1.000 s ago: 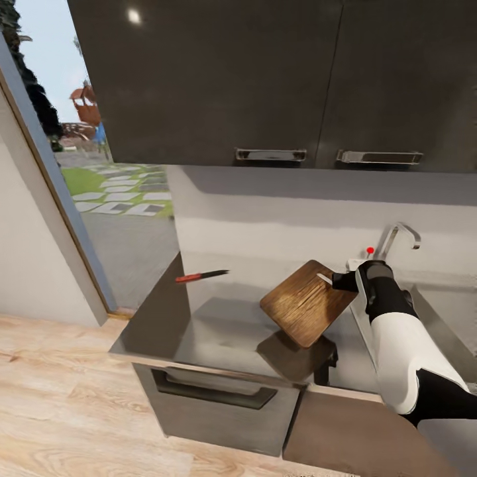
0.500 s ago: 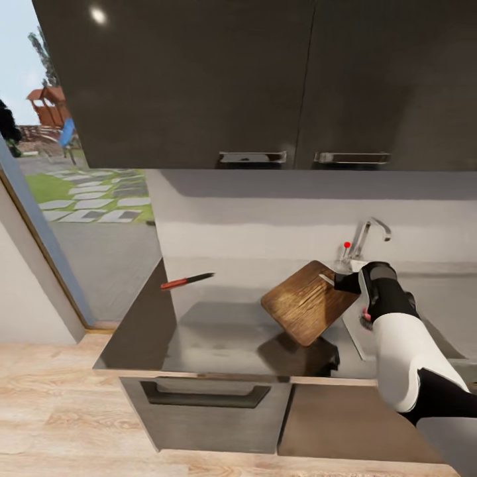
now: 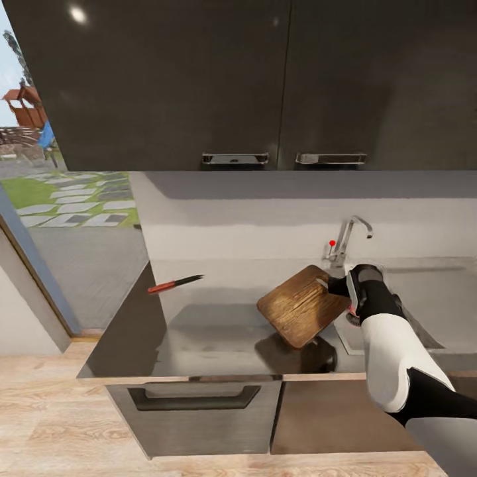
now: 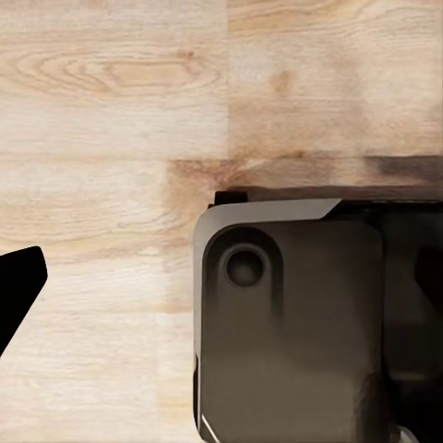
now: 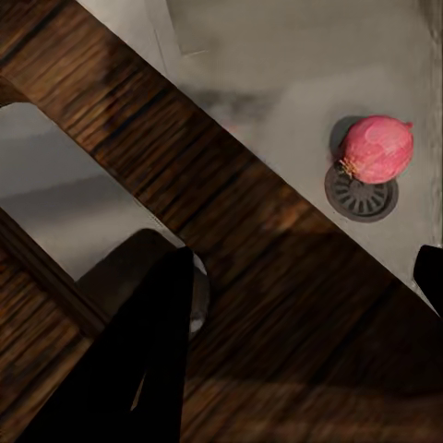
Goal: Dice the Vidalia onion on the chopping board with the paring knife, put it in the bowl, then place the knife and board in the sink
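— Why do we have the chopping board (image 3: 301,315) tilted in the air?
— Our right gripper (image 3: 336,286) pinches its far corner, carrying it above the countertop (image 3: 199,331), just left of the sink (image 3: 424,298), where the onion (image 5: 377,149) sits by the drain. The paring knife (image 3: 175,284) lies far left.

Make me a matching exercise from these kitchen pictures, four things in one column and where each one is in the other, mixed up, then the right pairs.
Things:
1. chopping board
2. knife
3. onion
4. tap

Places:
A. lying on the countertop near its window end
B. standing behind the sink, against the wall
C. held tilted above the countertop by the right gripper
D. in the sink basin, next to the drain

Pairs: 1-C, 2-A, 3-D, 4-B
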### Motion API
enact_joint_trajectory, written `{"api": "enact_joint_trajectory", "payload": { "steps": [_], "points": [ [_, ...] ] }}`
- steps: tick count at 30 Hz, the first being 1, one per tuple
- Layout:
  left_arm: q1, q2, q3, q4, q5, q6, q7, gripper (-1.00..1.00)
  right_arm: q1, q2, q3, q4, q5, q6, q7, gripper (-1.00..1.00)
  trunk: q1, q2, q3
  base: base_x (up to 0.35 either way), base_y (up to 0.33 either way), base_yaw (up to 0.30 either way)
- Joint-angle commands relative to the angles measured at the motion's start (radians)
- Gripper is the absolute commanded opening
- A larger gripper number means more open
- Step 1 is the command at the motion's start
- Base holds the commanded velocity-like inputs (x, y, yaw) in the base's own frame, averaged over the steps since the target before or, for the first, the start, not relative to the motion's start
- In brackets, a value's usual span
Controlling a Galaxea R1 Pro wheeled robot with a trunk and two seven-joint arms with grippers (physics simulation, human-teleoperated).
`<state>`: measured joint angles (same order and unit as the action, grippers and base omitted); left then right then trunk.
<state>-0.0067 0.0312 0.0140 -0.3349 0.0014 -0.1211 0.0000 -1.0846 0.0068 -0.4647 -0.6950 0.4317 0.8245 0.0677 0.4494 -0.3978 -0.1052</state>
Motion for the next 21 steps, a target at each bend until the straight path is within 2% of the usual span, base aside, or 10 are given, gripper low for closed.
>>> {"api": "enact_joint_trajectory", "payload": {
  "steps": [1, 2, 4, 6, 11, 15, 21],
  "points": [
    [-0.001, 0.000, 0.001, 0.000, 0.000, -0.003, 0.000, 1.00, -0.001, 0.016, -0.005, -0.001, 0.005, -0.005, -0.033, -1.00, 0.001, -0.002, -0.002, 0.000, 0.000, -0.002],
    [-0.001, 0.000, 0.001, 0.000, 0.000, -0.003, 0.000, 1.00, -0.001, 0.037, -0.008, 0.000, 0.004, -0.031, -0.088, -1.00, 0.001, -0.002, -0.002, 0.000, 0.000, -0.001],
    [-0.001, 0.000, 0.001, 0.000, 0.000, -0.003, 0.000, 1.00, -0.001, 0.053, -0.019, 0.002, 0.004, -0.076, -0.144, -1.00, 0.001, -0.002, -0.002, 0.000, 0.000, 0.000],
    [-0.001, 0.000, 0.001, 0.000, 0.000, -0.003, 0.000, 1.00, -0.001, 0.061, -0.047, 0.014, 0.003, -0.104, -0.177, -1.00, 0.001, -0.002, -0.002, 0.000, 0.000, 0.000],
    [-0.001, 0.000, 0.001, 0.000, 0.000, -0.003, 0.000, 1.00, -0.001, 0.066, -0.132, 0.035, 0.002, -0.124, -0.199, -1.00, 0.001, -0.002, -0.002, 0.000, 0.008, 0.000],
    [-0.001, 0.000, 0.001, 0.000, 0.000, -0.003, 0.000, 1.00, -0.001, 0.066, -0.155, 0.038, 0.002, -0.127, -0.216, -1.00, 0.001, -0.002, -0.002, 0.000, 0.143, 0.000],
    [-0.001, 0.000, 0.001, 0.000, 0.000, -0.003, 0.000, 1.00, -0.001, 0.065, -0.187, 0.040, 0.002, -0.129, -0.241, -1.00, 0.001, -0.002, -0.002, 0.000, 0.281, 0.000]
  ]
}}
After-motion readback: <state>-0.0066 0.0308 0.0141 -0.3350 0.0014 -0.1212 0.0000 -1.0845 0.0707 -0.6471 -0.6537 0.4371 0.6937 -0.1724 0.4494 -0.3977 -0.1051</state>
